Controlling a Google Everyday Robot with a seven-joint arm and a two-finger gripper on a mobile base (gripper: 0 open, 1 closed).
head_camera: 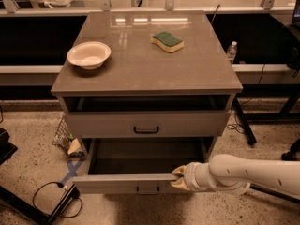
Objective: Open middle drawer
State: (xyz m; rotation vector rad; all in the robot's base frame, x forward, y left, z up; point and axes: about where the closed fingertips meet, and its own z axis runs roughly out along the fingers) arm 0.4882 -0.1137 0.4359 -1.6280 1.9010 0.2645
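Observation:
The middle drawer (122,183) is pulled well out of the grey-beige cabinet, and its plain dark grey inside (145,154) shows. Its small black bar handle (147,190) sits at the centre of the flat front. My gripper (180,178), on a white arm coming in from the right, is at the top edge of this drawer's front, right of the handle. The drawer above (146,124), with its own black handle, stands slightly out, with a dark gap above it. The lowest drawer is hidden below the open one.
On the cabinet top (140,69) are a white bowl (89,55) at the left and a green and yellow sponge (167,41) at the back right. Black cables (56,198) and a wire basket (63,135) lie on the floor at the left. A black table leg (243,123) stands at the right.

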